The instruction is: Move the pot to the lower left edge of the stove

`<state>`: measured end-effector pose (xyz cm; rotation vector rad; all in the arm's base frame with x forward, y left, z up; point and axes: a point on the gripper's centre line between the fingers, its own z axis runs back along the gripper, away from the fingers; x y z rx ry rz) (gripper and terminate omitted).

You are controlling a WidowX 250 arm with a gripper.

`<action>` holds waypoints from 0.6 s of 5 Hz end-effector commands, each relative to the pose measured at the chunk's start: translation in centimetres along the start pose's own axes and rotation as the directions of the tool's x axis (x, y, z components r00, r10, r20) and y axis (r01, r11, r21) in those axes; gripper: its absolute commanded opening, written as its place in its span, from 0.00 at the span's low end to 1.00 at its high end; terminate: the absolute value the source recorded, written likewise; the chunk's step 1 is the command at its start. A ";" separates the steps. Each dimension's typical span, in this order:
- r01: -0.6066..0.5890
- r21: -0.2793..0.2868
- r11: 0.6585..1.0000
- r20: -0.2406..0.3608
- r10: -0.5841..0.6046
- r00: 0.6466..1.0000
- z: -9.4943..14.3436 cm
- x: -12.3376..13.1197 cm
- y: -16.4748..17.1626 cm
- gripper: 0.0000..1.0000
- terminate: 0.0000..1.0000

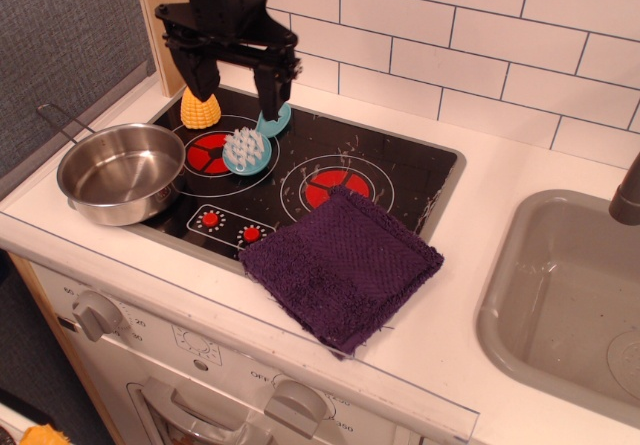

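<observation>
The pot (121, 172), a small shiny steel saucepan with a thin wire handle pointing left, rests at the lower left edge of the black stove (400, 175), partly over its rim. My gripper (236, 93) is open and empty, raised above the stove's back left part, up and to the right of the pot and apart from it.
A blue dish brush (249, 145) lies on the left burner. A yellow corn toy (200, 109) stands at the stove's back left corner. A purple cloth (342, 263) covers the stove's front right. A grey sink (570, 300) is at the right. A tiled wall is behind.
</observation>
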<state>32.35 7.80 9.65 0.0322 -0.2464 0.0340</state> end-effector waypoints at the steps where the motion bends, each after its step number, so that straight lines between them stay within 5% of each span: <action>1: 0.013 0.015 1.000 0.011 -0.013 1.000 1.5 -0.9 0.3 1.00 0.00; 2: 0.013 0.015 1.000 0.011 -0.013 1.000 1.5 -0.9 0.3 1.00 0.00; 3: 0.013 0.015 1.000 0.011 -0.013 1.000 1.5 -0.9 0.3 1.00 1.00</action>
